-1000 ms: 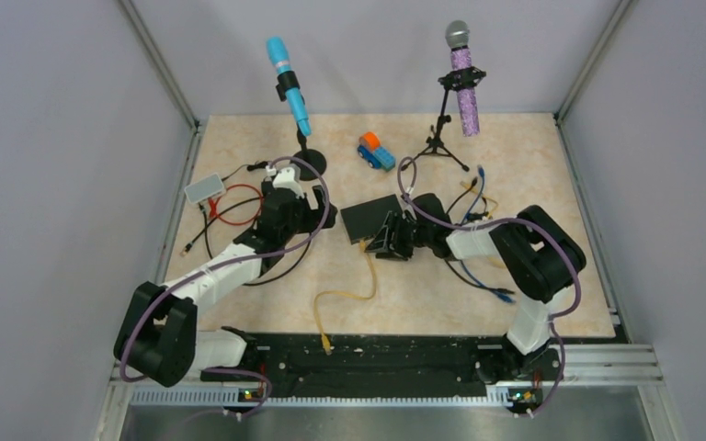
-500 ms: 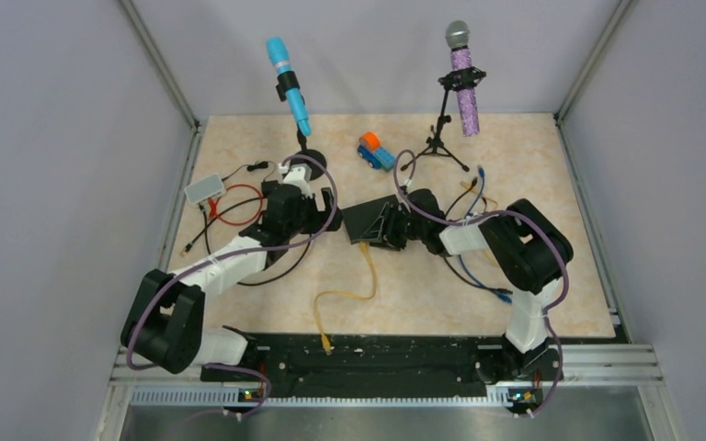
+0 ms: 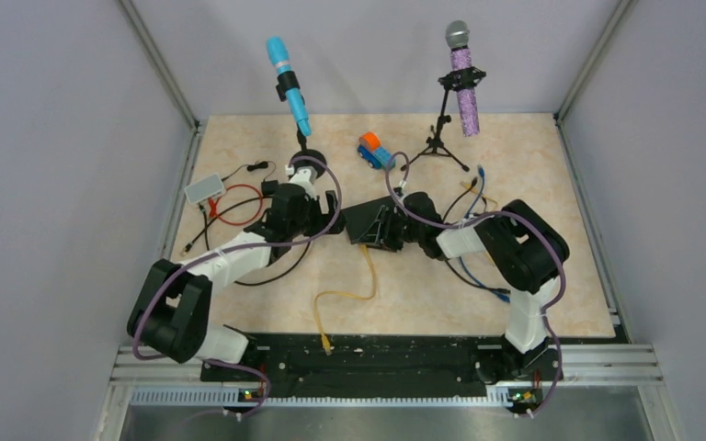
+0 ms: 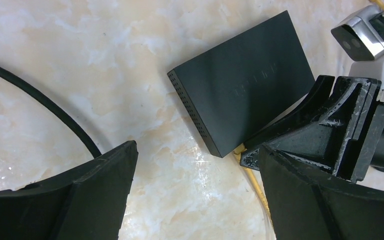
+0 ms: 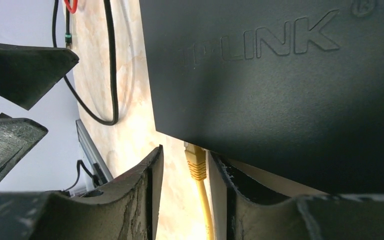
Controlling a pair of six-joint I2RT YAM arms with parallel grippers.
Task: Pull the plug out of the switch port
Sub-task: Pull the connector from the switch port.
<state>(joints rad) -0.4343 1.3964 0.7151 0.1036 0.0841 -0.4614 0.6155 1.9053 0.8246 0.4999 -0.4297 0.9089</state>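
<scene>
The flat black switch box (image 3: 368,219) lies mid-table and fills the top of the right wrist view (image 5: 280,75). A yellow plug (image 5: 196,162) sits in the port on its near edge, and its yellow cable (image 3: 349,294) runs toward the table front. My right gripper (image 5: 185,155) is open and straddles the plug, which lies close to the right-hand finger with a gap on the other side. My left gripper (image 4: 195,147) is open and empty, just off the box's left corner (image 4: 215,145). The right gripper's fingers (image 4: 330,125) also show in the left wrist view.
A blue microphone on a round base (image 3: 287,87) and a purple microphone on a tripod (image 3: 462,83) stand at the back, with a toy truck (image 3: 376,152) between them. A small white box (image 3: 204,189) with red and black leads (image 3: 239,204) lies left. Blue cables (image 3: 478,276) lie right.
My left gripper has edged right, still beside the switch's left corner. My right gripper has shifted left along the box's near edge to the plug.
</scene>
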